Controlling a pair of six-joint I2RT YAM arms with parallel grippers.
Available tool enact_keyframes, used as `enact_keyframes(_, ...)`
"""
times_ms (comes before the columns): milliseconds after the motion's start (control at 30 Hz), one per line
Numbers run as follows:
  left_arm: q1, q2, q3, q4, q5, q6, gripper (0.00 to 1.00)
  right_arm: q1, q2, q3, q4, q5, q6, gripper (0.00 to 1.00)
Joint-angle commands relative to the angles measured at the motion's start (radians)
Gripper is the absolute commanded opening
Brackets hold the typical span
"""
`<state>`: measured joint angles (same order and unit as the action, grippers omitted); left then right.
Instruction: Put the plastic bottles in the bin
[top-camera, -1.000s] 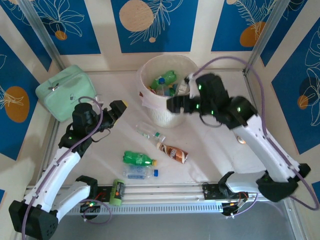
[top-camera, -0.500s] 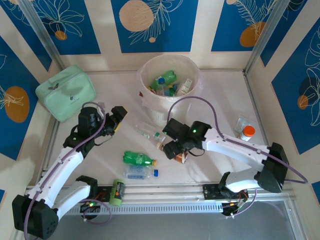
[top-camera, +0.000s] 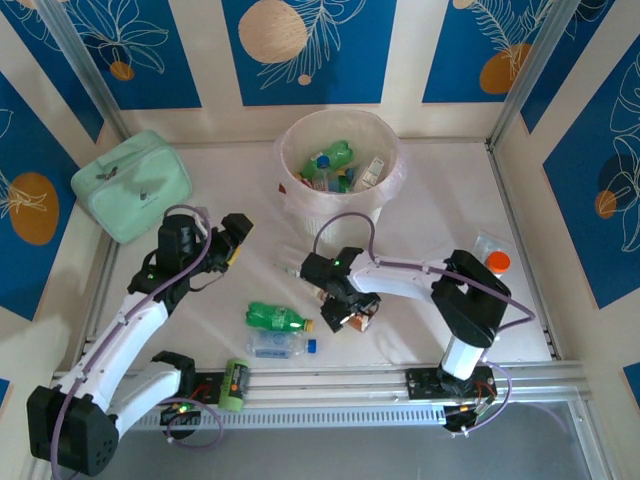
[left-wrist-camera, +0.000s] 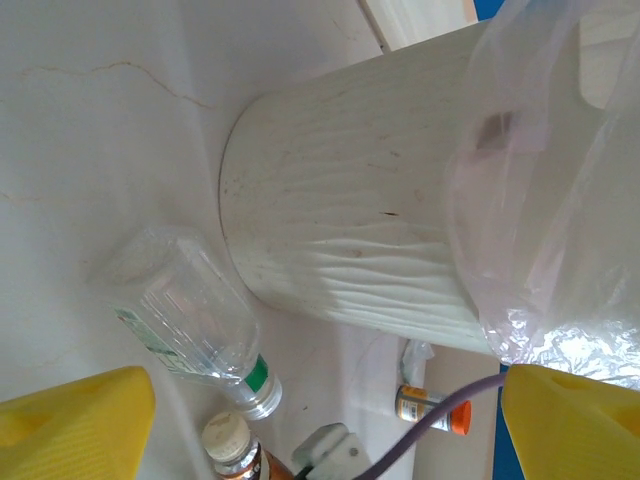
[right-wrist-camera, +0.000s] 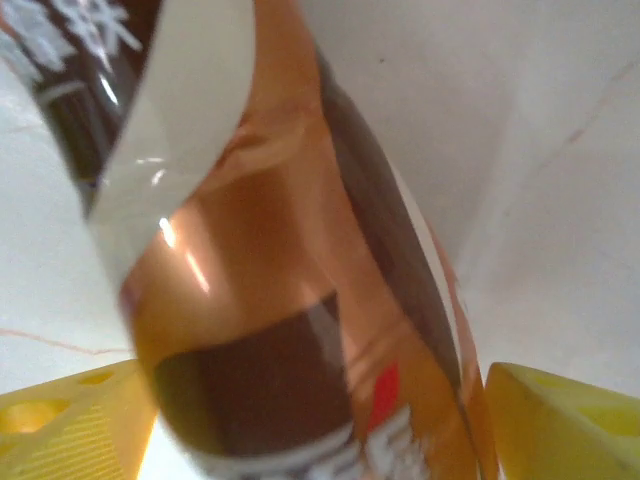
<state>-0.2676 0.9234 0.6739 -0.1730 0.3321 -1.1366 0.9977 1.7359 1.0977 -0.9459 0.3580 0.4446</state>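
The brown-label bottle (top-camera: 352, 309) lies on its side on the white surface (top-camera: 440, 210), in front of the bin (top-camera: 300, 205) and apart from it. In the right wrist view it (right-wrist-camera: 290, 300) runs up between the right fingers (right-wrist-camera: 565, 420). These are spread wide, one on each side of it; whether they touch it I cannot tell. Just beyond its capped end lies a clear bottle (top-camera: 300, 265) with a green collar, also on its side. In the left wrist view that clear bottle (left-wrist-camera: 190, 320) rests near the foot of the bin's ribbed wall (left-wrist-camera: 340, 220), with the thin liner (left-wrist-camera: 545, 200) hanging over the rim above. Nearer the arm bases a green bottle (top-camera: 275, 317) and a blue-capped bottle (top-camera: 280, 345) lie close together. The bin stands at the far middle of the surface and holds several bottles (top-camera: 335, 160), green and clear. The left fingers (left-wrist-camera: 75, 420) are also wide apart with nothing between them, hanging above the surface to the left of the clear bottle and facing the bin. A mint-green case (top-camera: 132, 185) sits at the far left. A small orange-capped container (top-camera: 490, 262) lies by the right edge. A green and orange cylinder (top-camera: 233, 385) rests at the near rail.
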Motion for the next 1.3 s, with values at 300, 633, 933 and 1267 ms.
enact_keyframes(300,0.055,0.009,-0.027,0.036,0.044,-0.008,0.88,0.020,0.035,0.024,0.010,-0.036,0.006,0.69)
enact_keyframes(633,0.061,0.015,-0.024,0.047,0.055,-0.014,0.88,0.074,-0.114,0.097,-0.065,0.027,0.050,0.63)
enact_keyframes(933,0.048,0.025,-0.018,0.105,0.153,-0.031,0.90,0.140,-0.226,0.258,-0.080,0.013,0.085,0.62)
enact_keyframes(1267,-0.080,0.008,-0.001,0.208,0.191,-0.140,0.85,0.126,-0.209,0.384,0.029,-0.051,0.077,0.62)
